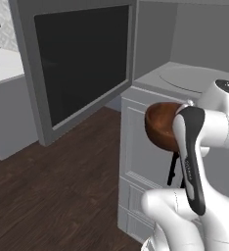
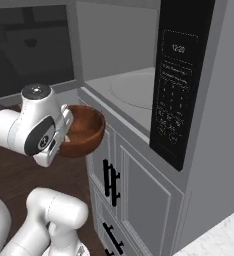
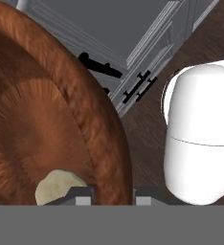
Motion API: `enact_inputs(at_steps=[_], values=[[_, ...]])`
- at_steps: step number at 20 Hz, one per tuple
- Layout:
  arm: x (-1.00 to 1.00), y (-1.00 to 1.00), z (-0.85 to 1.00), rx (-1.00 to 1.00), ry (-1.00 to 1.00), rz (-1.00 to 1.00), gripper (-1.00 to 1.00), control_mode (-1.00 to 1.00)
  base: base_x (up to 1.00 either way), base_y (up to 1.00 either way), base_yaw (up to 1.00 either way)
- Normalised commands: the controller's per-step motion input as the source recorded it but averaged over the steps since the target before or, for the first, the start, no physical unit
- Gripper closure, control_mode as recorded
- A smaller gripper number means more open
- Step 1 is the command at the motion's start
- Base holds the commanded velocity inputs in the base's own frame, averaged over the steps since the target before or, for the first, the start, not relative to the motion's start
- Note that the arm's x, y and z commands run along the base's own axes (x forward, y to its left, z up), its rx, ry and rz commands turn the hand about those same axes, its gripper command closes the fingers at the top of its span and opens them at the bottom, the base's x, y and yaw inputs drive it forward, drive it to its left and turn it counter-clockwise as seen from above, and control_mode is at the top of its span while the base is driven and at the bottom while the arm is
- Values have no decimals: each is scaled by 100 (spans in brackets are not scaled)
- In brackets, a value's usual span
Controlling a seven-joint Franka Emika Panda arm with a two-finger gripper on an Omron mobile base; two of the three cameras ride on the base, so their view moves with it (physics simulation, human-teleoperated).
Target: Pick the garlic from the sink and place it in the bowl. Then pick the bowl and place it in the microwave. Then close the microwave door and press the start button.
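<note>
On my left, the microwave door [image 1: 82, 63], a grey frame around near-black glass, stands swung wide open, leaving the way in free. Beside it is the grey boxy microwave [image 2: 139, 95], its pale floor bare. In front of it, over the grey cabinet doors with black handles [image 2: 134, 195], my gripper [image 3: 109, 196] pinches the rim of the glossy reddish-brown wooden bowl [image 2: 84, 131], one finger inside, one outside. The cream-white garlic bulb [image 3: 59, 186] rests inside, so both should travel together into the microwave.
</note>
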Motion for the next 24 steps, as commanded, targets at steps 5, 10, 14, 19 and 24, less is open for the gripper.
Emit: enact_inputs(at_steps=[5, 10, 14, 19, 24], values=[[-2, 13, 52, -3, -18, -13, 100, -100, 0, 0, 0], [0, 1, 71, -2, -8, -11, 100, -100, 0, 0, 0], [11, -21, 61, 0, 0, -1, 100, -100, 0, 0, 0], [16, -37, 22, 0, -3, -4, 100, -100, 0, 0, 0], [32, -24, 16, -7, -5, -20, 100, -100, 0, 0, 0]])
